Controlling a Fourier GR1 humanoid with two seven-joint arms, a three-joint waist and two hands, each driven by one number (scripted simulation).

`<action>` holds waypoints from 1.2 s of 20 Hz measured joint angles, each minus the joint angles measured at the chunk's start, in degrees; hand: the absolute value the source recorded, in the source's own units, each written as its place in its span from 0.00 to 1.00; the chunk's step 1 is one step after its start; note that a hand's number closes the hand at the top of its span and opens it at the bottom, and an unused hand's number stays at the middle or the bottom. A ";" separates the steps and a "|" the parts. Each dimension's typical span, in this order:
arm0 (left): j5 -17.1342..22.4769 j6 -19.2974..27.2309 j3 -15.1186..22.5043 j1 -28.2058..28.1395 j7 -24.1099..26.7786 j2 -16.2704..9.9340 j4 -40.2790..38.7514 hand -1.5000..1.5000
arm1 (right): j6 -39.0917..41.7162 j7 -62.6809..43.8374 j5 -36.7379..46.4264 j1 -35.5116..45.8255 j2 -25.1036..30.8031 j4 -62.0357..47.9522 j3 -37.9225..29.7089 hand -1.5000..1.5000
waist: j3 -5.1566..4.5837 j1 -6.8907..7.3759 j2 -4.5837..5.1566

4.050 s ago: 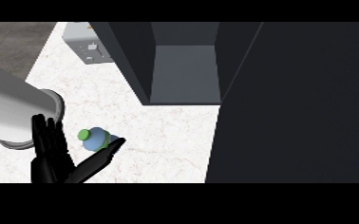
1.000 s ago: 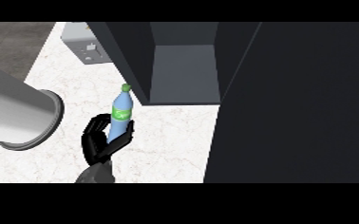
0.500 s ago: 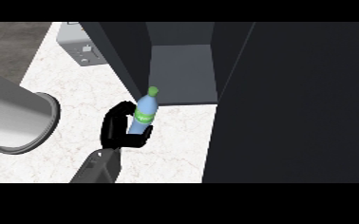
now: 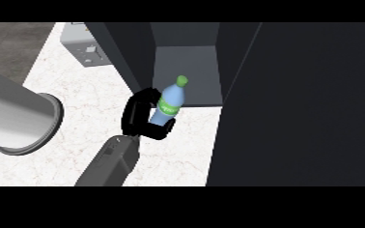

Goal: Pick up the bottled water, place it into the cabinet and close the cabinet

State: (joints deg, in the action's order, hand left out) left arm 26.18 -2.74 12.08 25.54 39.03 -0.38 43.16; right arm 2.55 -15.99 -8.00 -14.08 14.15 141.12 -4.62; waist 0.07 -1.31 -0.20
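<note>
the bottled water (image 4: 170, 105), pale blue with a green cap and green band, stands tilted with its cap toward the cabinet (image 4: 187, 63), right at the front edge of the open compartment. my left hand (image 4: 141, 117) has its fingers curled round the bottle's lower half, my grey forearm (image 4: 108, 163) running down to the lower edge. beneath is the white marbled counter (image 4: 78, 89), with a grey cylinder (image 4: 25, 123) at the left

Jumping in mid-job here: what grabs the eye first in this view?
The blue bottled water with its green cap, gripped by the black left hand at centre, right at the mouth of the open dark cabinet. At right, the cabinet door fills the frame; a grey cylinder sits at left.
</note>
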 measured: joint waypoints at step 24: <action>20.99 25.30 17.19 26.87 -8.87 0.26 -6.12 1.00 | 15.44 3.83 -29.03 -0.27 3.79 -10.74 -24.65 0.00 | -0.08 -2.26 0.70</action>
State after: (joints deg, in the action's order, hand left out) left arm 47.17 22.55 29.27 52.42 30.16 -0.12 37.04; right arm 17.99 -12.16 -37.03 -14.35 17.93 130.38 -29.27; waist -0.01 -3.57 0.50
